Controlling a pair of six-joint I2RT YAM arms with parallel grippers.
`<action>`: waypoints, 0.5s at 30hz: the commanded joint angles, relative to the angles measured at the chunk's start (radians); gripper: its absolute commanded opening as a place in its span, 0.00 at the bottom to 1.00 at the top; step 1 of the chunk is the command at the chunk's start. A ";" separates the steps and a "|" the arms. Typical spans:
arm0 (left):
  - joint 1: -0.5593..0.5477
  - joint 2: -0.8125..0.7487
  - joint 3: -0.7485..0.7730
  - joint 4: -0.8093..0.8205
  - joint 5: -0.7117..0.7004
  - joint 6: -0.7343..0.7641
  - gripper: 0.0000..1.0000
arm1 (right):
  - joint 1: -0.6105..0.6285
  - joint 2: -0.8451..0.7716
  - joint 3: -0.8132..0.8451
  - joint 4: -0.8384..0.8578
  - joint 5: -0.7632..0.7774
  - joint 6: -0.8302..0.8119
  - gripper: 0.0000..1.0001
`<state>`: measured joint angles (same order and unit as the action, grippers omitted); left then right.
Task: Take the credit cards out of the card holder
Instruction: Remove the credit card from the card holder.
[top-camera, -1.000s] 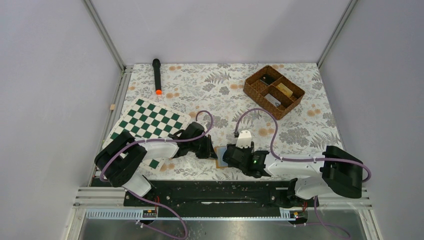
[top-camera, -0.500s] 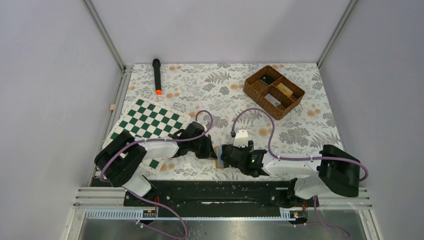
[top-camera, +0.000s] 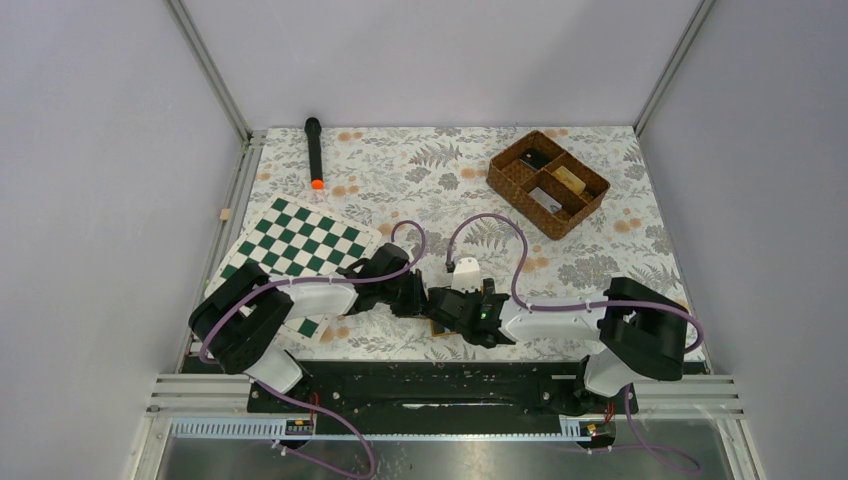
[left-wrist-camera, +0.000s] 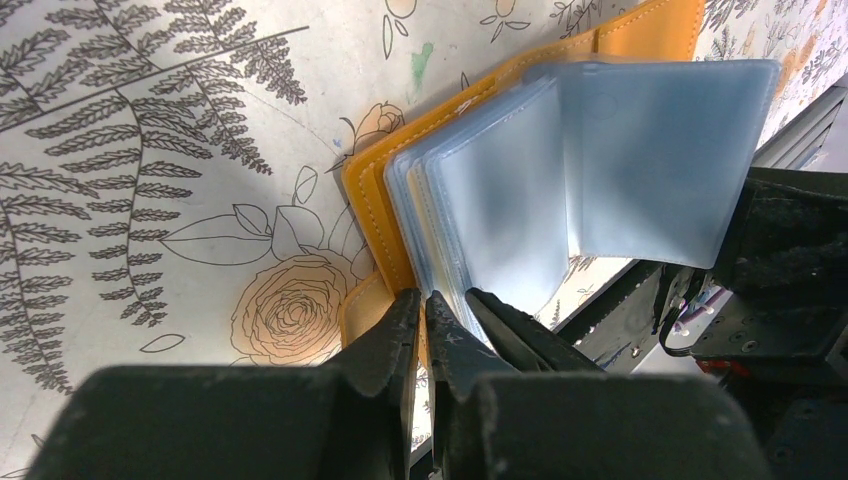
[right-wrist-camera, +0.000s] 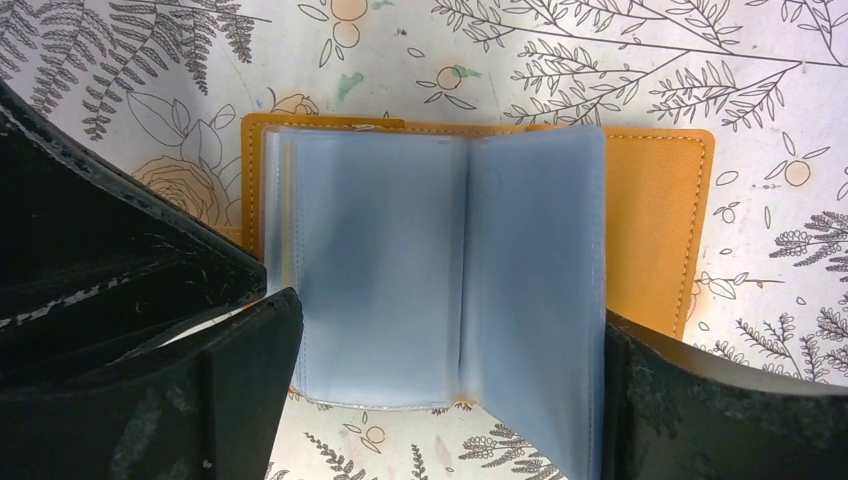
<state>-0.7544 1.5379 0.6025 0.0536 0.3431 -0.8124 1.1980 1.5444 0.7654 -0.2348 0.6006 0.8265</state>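
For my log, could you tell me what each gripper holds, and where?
The left gripper pinches the card holder by its orange edge; the right gripper is open, holding nothing.

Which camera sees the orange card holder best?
The right wrist view: the card holder lies open, see-through pockets spread across the picture. The left wrist view shows it slanted, its edge pinched by the left gripper. In the top view the arms hide most of it.

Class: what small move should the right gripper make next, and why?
Probably lower the open right gripper onto the raised plastic sleeve and pinch it: the left gripper pins the card holder by its edge, the jaws straddle the sleeves, and no card shows bare yet.
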 joint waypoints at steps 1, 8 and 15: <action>0.009 0.003 -0.014 -0.083 -0.058 0.035 0.08 | 0.003 0.025 0.025 -0.001 0.019 0.025 1.00; 0.007 -0.005 -0.026 -0.077 -0.061 0.032 0.08 | 0.005 0.040 0.016 0.017 0.001 0.039 0.99; 0.008 -0.005 -0.032 -0.074 -0.063 0.030 0.08 | 0.006 0.040 0.012 0.016 0.007 0.038 0.99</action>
<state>-0.7540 1.5379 0.6014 0.0551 0.3431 -0.8124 1.1980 1.5719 0.7658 -0.2115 0.5991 0.8452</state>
